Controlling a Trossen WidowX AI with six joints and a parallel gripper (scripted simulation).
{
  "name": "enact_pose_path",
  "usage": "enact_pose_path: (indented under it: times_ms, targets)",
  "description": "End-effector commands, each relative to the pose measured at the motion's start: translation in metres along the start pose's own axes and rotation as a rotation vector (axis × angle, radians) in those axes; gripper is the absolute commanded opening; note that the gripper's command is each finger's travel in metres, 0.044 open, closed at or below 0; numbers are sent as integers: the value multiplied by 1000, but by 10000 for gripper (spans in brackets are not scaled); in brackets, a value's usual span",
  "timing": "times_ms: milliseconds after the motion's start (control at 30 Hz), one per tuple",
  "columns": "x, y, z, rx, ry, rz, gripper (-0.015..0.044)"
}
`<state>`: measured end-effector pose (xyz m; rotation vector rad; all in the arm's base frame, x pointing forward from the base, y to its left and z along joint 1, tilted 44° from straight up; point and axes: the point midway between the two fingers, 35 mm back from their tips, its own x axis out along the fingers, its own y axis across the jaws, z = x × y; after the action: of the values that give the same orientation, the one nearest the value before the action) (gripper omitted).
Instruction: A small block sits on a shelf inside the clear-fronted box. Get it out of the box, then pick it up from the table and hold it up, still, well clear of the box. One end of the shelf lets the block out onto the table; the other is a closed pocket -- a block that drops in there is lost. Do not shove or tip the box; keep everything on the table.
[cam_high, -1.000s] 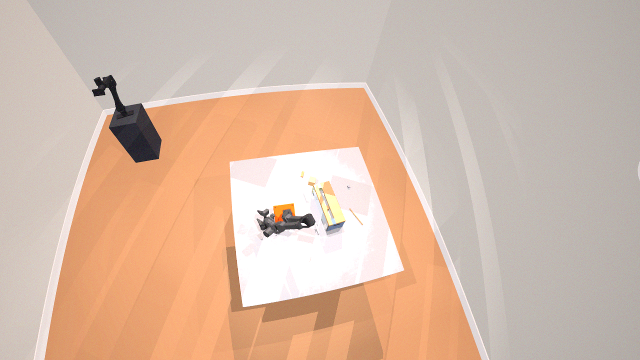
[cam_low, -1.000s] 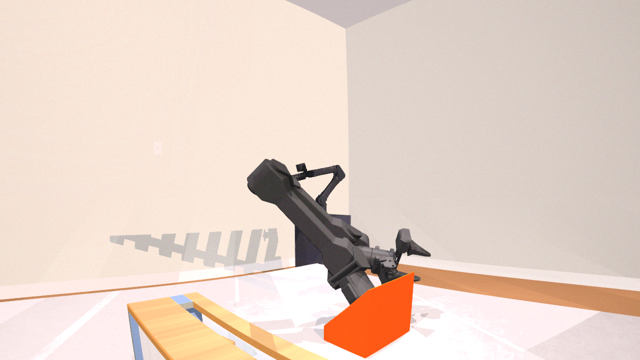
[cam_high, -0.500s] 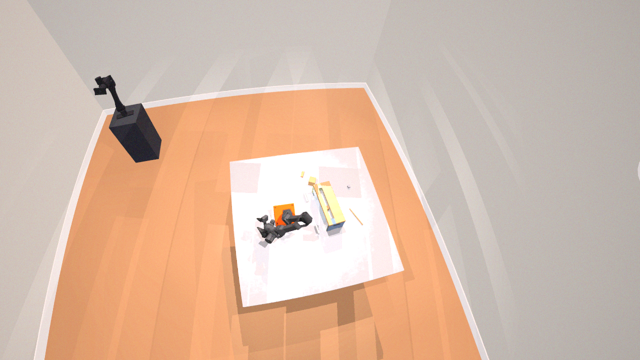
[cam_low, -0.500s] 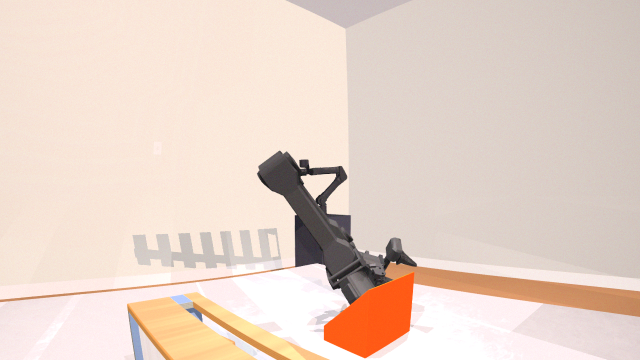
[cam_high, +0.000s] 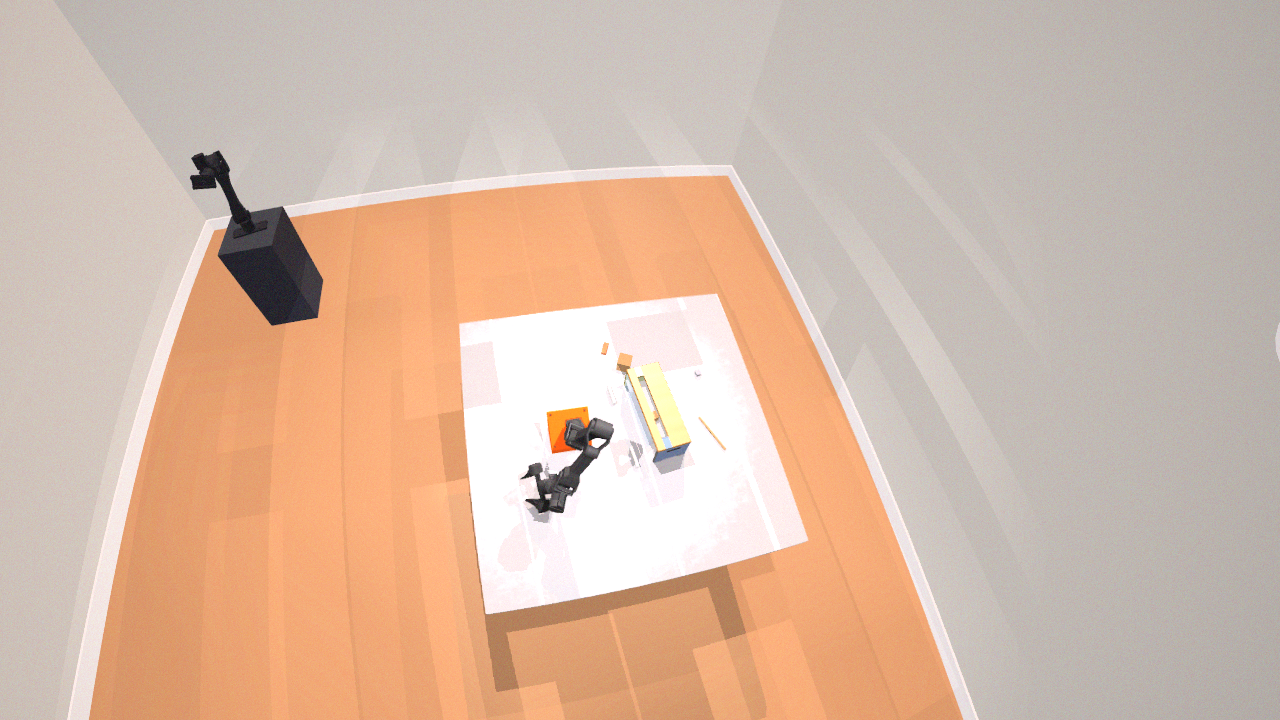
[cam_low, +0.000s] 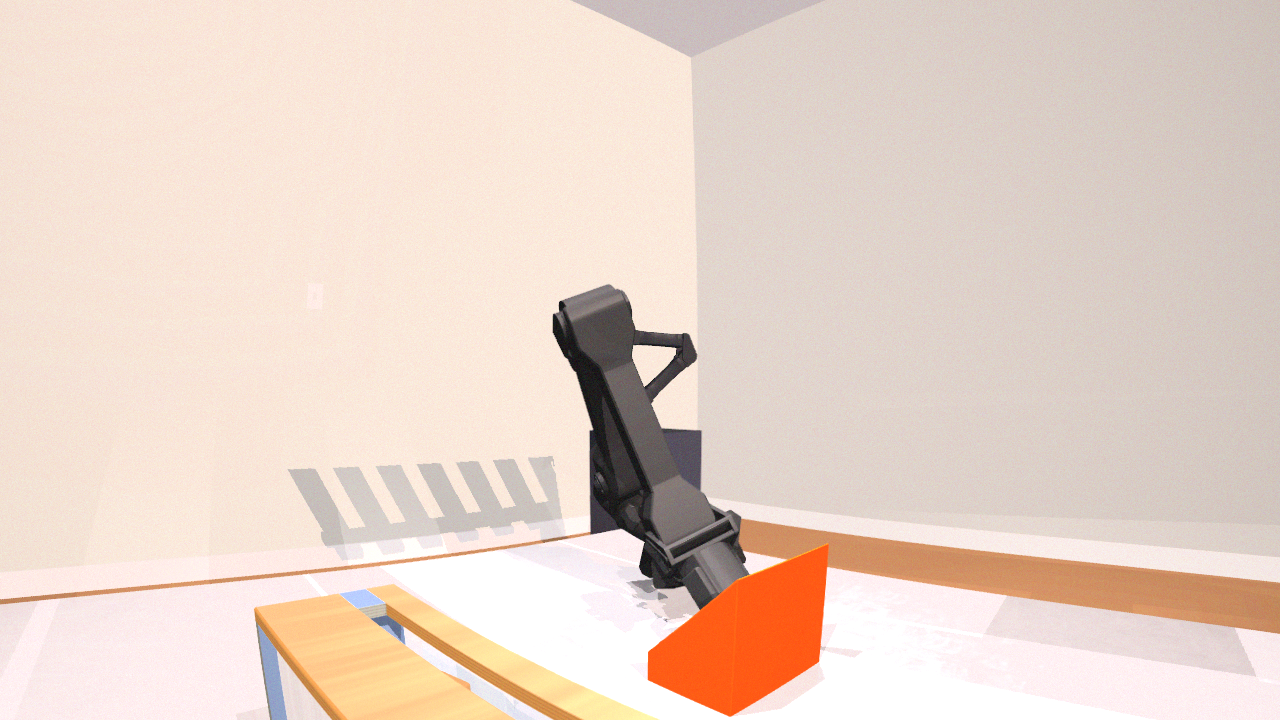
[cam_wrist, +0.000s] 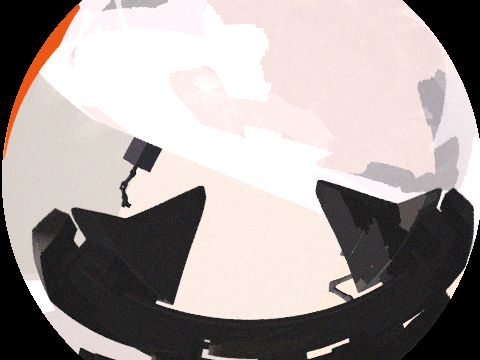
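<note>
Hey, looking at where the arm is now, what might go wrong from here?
1. The open, empty pincer points away from the box, so swinging back could clip the orange wedge beside the arm.
2. A fast approach might shove the box.
3. The small orange block is still inside the box; grasping there risks nudging the box.
</note>
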<state>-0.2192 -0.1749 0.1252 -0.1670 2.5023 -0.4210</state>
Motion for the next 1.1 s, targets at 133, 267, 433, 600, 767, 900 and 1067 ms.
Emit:
enact_pose_path:
  times_ms: [133, 267, 433, 600, 767, 900, 1067]
  targets:
    - [-45, -85, 4, 215, -75, -274, 400]
    - [-76, -121, 10, 320, -150, -398, 400]
    - [-126, -163, 20, 460, -285, -549, 400]
    - [-183, -191, 39, 556, -467, -665, 400]
    - [-243, -205, 73, 594, -680, -724, 400]
    - [-290, -204, 107, 571, -851, -729, 400]
    - [-345, -192, 149, 498, -1034, -712, 400]
